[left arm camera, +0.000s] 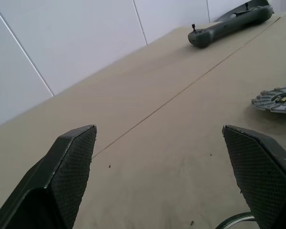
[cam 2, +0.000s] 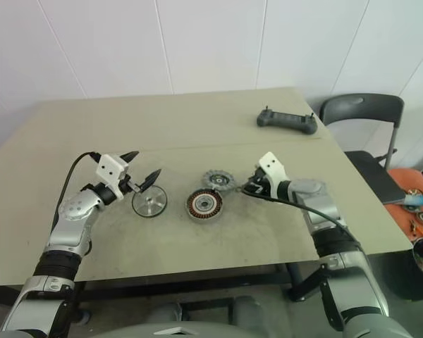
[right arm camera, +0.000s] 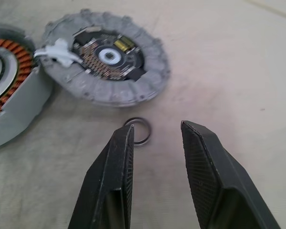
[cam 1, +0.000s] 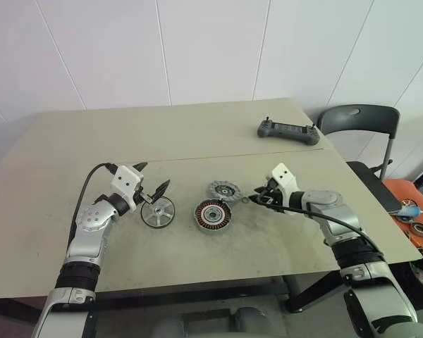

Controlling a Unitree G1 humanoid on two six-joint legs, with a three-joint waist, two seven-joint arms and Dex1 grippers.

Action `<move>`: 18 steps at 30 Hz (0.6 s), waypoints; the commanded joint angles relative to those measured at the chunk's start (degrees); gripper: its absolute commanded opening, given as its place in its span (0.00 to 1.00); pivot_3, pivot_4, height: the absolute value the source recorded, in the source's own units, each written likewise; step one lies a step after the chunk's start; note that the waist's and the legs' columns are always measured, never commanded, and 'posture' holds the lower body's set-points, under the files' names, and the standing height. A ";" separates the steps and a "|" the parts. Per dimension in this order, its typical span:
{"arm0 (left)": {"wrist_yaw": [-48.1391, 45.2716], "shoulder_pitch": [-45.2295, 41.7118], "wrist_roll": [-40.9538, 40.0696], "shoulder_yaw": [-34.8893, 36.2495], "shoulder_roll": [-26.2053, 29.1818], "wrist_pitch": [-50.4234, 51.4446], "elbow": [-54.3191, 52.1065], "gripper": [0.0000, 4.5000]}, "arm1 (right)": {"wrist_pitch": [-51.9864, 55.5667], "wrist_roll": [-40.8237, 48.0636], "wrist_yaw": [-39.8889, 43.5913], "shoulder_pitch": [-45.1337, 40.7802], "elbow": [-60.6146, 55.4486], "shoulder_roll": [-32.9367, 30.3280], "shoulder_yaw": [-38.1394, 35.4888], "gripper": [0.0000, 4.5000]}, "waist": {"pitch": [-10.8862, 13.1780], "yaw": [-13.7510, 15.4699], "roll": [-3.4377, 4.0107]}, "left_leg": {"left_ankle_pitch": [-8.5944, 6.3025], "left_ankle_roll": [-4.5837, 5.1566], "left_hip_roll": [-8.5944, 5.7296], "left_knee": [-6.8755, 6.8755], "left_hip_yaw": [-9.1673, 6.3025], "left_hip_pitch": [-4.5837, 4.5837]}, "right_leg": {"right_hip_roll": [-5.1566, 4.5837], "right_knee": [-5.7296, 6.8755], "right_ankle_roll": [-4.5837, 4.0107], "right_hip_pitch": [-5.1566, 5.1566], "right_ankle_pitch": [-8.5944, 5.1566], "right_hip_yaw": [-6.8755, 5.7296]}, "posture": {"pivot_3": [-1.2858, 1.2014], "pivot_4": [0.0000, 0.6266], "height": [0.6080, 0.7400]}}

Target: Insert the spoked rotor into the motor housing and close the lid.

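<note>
On the tan counter (cam 1: 197, 151) lie three round parts in a loose row: one spoked rotor (cam 1: 158, 211), one motor housing (cam 1: 212, 216) with copper windings beside it, and one flat gray lid disc (cam 1: 223, 190) just behind the housing. One small metal ring (right arm camera: 139, 131) lies near the lid, and one dark remote controller (cam 1: 288, 131) sits well apart, toward the far edge. Left hand (cam 1: 151, 179) hovers level over the rotor, fingers spread wide, empty. Right hand (right arm camera: 155, 138) tilts down toward the ring, fingers narrowly parted, gripping nothing.
</note>
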 commanded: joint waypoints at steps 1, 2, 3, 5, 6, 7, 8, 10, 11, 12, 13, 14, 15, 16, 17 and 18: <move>0.12 -1.32 0.55 0.05 0.25 -1.19 -0.38 1.00 | 0.11 0.47 0.59 -0.08 -1.33 1.21 1.25 0.36 | 0.00 0.01 0.00 | 0.00 0.00 0.00 0.00 0.00 -0.01 | 0.00 0.00 0.00 0.00 0.00 0.00 | 0.52 0.00 1.00; 0.14 -1.31 0.62 0.08 0.25 -1.24 -0.35 1.00 | 0.16 0.41 0.48 -0.02 -1.24 1.40 1.44 0.36 | 0.00 0.00 0.00 | 0.00 0.00 0.00 0.01 0.00 0.00 | 0.00 0.00 0.00 0.00 0.00 0.00 | 0.52 0.00 1.00; 0.16 -1.21 0.63 0.17 0.31 -1.25 -0.43 1.00 | 0.13 0.32 -0.13 -0.07 -0.67 1.90 1.42 0.36 | 0.00 0.00 0.00 | 0.00 0.00 0.00 0.01 0.00 0.00 | 0.00 0.00 0.00 0.00 0.00 0.00 | 0.52 0.00 1.00; 0.14 -1.06 0.62 0.30 0.39 -1.21 -0.56 1.00 | 0.02 0.09 -1.11 -0.20 0.20 2.62 1.33 0.40 | 0.00 0.02 0.00 | 0.00 0.00 0.00 0.02 -0.01 0.02 | 0.00 0.00 0.00 0.03 0.00 0.00 | 0.52 0.00 1.00; 0.11 -1.01 0.61 0.34 0.42 -1.17 -0.61 1.00 | -0.03 -0.03 -1.51 -0.26 0.50 2.86 1.30 0.44 | 0.00 0.03 0.00 | 0.00 0.00 0.00 0.02 -0.01 0.02 | 0.00 0.00 0.00 0.03 0.00 0.00 | 0.52 0.00 1.00; 0.08 -0.98 0.63 0.35 0.46 -1.11 -0.65 1.00 | -0.16 -0.21 -1.75 -0.27 0.67 2.97 1.38 0.49 | 0.00 0.03 -0.01 | 0.00 0.00 0.00 0.03 -0.01 0.03 | 0.00 0.00 0.00 0.04 0.00 0.00 | 0.52 0.00 1.00; 0.04 -0.95 0.64 0.38 0.46 -1.09 -0.67 1.00 | -0.22 -0.29 -1.98 -0.29 0.71 3.05 1.38 0.56 | 0.00 0.03 -0.01 | 0.00 0.00 0.00 0.02 -0.01 0.03 | 0.00 0.00 -0.01 0.04 0.00 0.00 | 0.52 0.00 1.00; -0.03 -0.92 0.63 0.42 0.46 -1.11 -0.67 1.00 | -0.36 -0.30 -2.74 -0.40 0.80 3.28 1.01 0.70 | -0.01 0.03 -0.01 | 0.00 0.00 0.00 0.04 -0.01 0.05 | 0.00 0.00 -0.01 0.07 0.00 0.00 | 0.52 0.00 1.00; -0.09 -0.91 0.60 0.43 0.45 -1.13 -0.67 1.00 | -0.54 -0.47 -3.35 -0.61 1.11 3.36 0.79 0.70 | -0.01 0.03 -0.01 | 0.00 0.00 0.00 0.05 -0.01 0.05 | 0.00 0.00 -0.01 0.07 -0.01 0.00 | 0.52 0.00 1.00; -0.13 -0.91 0.60 0.43 0.46 -1.15 -0.66 1.00 | -0.67 -0.63 -3.93 -0.81 1.52 3.41 0.60 0.70 | -0.01 0.09 -0.01 | 0.00 0.00 0.00 0.06 -0.01 0.05 | -0.01 0.00 -0.01 0.08 -0.01 0.00 | 0.52 0.00 1.00; -0.18 -0.92 0.58 0.42 0.46 -1.17 -0.65 1.00 | -0.71 -0.69 -4.18 -0.92 1.80 3.39 0.58 0.70 | -0.01 0.13 -0.01 | 0.00 0.00 0.00 0.08 -0.01 0.05 | -0.01 0.00 -0.02 0.09 -0.01 0.00 | 0.52 0.00 1.00; -0.22 -0.93 0.56 0.41 0.45 -1.20 -0.63 1.00 | -0.67 -0.69 -4.31 -0.98 2.01 3.35 0.65 0.70 | -0.01 0.15 -0.01 | 0.00 0.00 -0.01 0.09 -0.01 0.04 | -0.01 0.00 -0.02 0.09 -0.01 0.00 | 0.52 0.00 1.00; -0.25 -0.95 0.55 0.41 0.43 -1.23 -0.60 1.00 | -0.44 -0.75 -4.63 -1.03 2.33 3.32 0.73 0.70 | -0.01 0.14 -0.01 | 0.00 0.00 -0.01 0.10 -0.01 0.04 | -0.02 0.00 -0.02 0.09 -0.01 0.00 | 0.52 0.00 1.00; -0.28 -0.97 0.54 0.40 0.41 -1.26 -0.57 1.00 | -0.19 -0.80 -5.13 -1.12 2.80 3.38 0.65 0.70 | -0.01 0.12 -0.01 | 0.00 0.00 -0.01 0.10 -0.01 0.03 | -0.02 0.00 -0.02 0.09 -0.01 0.00 | 0.52 0.00 1.00; -0.33 -0.90 0.50 0.41 0.41 -1.26 -0.67 1.00 | 0.11 -0.75 -5.65 -1.17 3.17 3.50 0.42 0.70 | -0.01 0.09 -0.01 | 0.00 0.00 -0.01 0.10 -0.01 0.03 | -0.02 0.00 -0.02 0.08 -0.01 0.00 | 0.52 0.00 1.00; -0.38 -0.87 0.47 0.39 0.39 -1.24 -0.73 1.00 | 0.34 -0.69 -6.26 -1.36 3.72 3.69 0.09 0.70 | -0.01 0.08 -0.01 | 0.00 0.00 -0.01 0.08 -0.01 0.03 | -0.02 0.00 -0.02 0.08 -0.01 0.00 | 0.52 0.00 1.00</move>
